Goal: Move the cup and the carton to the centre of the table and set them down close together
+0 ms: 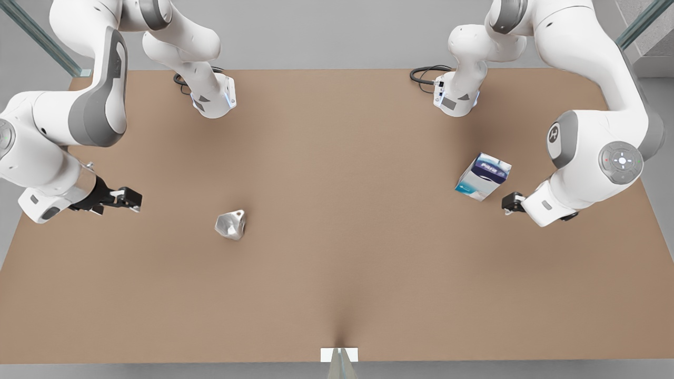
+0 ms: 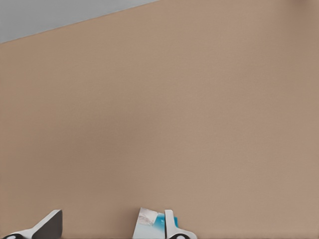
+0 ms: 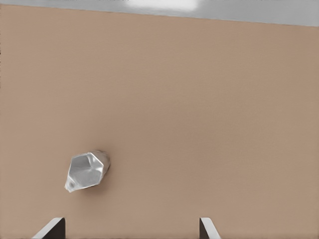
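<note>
The carton [image 1: 483, 176], white with teal print and a navy top, stands tilted on the brown table [image 1: 337, 173] at the front view's right. My left gripper [image 1: 509, 202] hovers just beside its near corner, open. In the left wrist view a corner of the carton [image 2: 149, 226] shows between the spread fingers [image 2: 50, 226], close to one of them. The silvery faceted cup [image 1: 231, 225] lies on the table at the front view's left. My right gripper [image 1: 131, 199] is open and well apart from it. The right wrist view has the cup [image 3: 85, 171] ahead of the open fingers [image 3: 207, 228].
The arm bases [image 1: 213, 100] [image 1: 455, 100] with black cables stand at the table's far edge. A small white marker [image 1: 339, 354] sits at the middle of the near edge. Bare brown tabletop stretches between the cup and the carton.
</note>
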Controlling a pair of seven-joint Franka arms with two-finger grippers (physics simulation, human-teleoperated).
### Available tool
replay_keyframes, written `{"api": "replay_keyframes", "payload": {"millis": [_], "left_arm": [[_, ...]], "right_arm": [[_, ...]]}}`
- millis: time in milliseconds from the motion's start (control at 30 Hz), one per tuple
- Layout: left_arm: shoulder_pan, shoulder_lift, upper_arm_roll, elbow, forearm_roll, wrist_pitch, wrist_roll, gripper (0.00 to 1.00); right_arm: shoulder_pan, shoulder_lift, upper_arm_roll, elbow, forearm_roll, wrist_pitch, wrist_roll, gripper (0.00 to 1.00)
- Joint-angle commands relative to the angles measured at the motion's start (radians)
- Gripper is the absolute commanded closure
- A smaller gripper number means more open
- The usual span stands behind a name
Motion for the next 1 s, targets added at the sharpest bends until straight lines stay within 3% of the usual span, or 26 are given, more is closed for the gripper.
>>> {"api": "replay_keyframes", "payload": {"millis": [0,267,400,600,667,867,967], "left_arm": [[0.001,0.000,0.000,0.000,0.000,0.000,0.001,0.00],[0.002,0.011,0.002,0.000,0.002,0.002,-0.006,0.00],[0.007,0.017,0.002,0.000,0.000,0.000,-0.004,0.00],[0.010,0.028,0.002,0.000,0.000,0.002,-0.003,0.00],[0.010,0.031,0.003,0.000,0.000,0.003,0.007,0.00],[0.010,0.028,0.006,-0.006,-0.003,0.003,0.007,0.00],[0.010,0.034,0.006,-0.008,-0.004,0.005,0.007,0.00]], "right_arm": [[0.003,-0.001,0.000,0.000,0.000,0.000,0.000,0.00],[0.132,0.071,0.035,-0.066,-0.003,0.086,0.069,0.00],[0.124,0.079,0.034,-0.222,0.011,0.238,0.065,0.00],[0.150,0.125,0.037,-0.293,0.014,0.327,0.063,0.00],[0.150,0.131,0.037,-0.394,0.014,0.442,0.063,0.00],[0.152,0.106,0.041,-0.515,0.014,0.489,0.063,0.00],[0.163,0.122,0.041,-0.584,0.014,0.609,0.071,0.00]]}}
